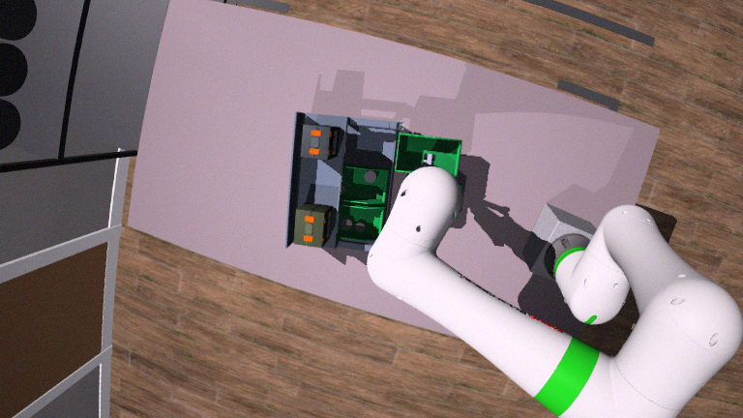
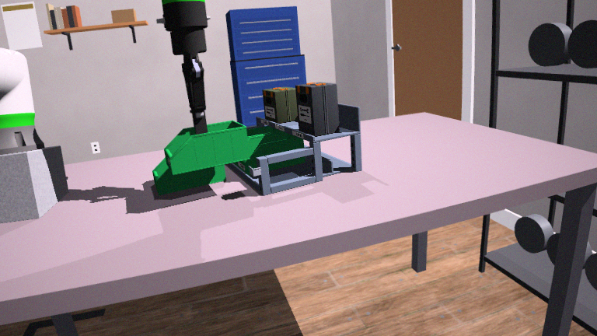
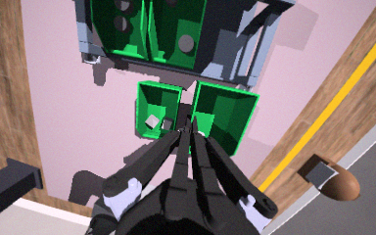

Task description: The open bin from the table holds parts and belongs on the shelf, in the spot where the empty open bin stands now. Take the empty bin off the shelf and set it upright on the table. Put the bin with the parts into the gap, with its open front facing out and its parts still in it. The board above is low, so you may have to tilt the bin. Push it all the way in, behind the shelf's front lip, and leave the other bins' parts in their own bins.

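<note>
My gripper (image 3: 190,120) is shut on the side wall of the empty green bin (image 3: 225,115). It holds that bin off the table and tilted, with the shelf-side end higher (image 2: 211,147). The bin hangs in front of the shelf's gap (image 3: 227,44). From above, the empty bin (image 1: 428,153) shows beside my arm. The green bin with parts (image 3: 158,114) stands on the table right next to it and holds two grey cubes (image 3: 153,120). In the side view the parts bin (image 2: 189,183) sits low behind the lifted bin. In the overhead view my arm hides it.
The grey shelf (image 2: 303,156) holds two green bins with round parts (image 3: 119,24) (image 3: 176,29) on its lower level. Two dark boxes (image 2: 314,107) (image 2: 279,104) stand on its top board. My grey base block (image 2: 26,183) is on the table to the left.
</note>
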`<action>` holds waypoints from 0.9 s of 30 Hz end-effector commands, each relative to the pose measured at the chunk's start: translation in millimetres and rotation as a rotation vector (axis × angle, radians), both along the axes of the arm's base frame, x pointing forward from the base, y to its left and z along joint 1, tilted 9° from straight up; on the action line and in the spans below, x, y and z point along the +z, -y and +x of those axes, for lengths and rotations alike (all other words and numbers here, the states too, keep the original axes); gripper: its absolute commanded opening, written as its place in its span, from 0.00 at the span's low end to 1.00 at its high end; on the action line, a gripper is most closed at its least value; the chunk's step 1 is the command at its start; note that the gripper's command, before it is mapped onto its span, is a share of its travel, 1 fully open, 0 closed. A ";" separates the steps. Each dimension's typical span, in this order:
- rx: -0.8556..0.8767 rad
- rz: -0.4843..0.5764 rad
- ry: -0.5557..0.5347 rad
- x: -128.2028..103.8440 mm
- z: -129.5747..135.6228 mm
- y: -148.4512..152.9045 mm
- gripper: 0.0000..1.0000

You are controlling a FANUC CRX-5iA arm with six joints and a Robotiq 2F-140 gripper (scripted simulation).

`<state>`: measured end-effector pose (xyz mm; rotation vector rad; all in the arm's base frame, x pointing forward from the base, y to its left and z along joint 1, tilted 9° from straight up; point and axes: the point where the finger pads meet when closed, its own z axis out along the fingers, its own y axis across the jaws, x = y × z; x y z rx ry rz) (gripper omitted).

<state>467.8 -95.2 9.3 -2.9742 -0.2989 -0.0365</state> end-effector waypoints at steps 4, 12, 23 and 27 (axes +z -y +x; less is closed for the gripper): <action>0.000 -0.001 0.002 4.7 0.5 1.0 0.10; 0.000 -0.001 0.002 5.1 0.5 1.0 0.10; 0.000 -0.001 0.002 5.2 0.2 -0.1 0.10; 0.000 -0.001 0.002 5.9 -1.2 -4.4 0.10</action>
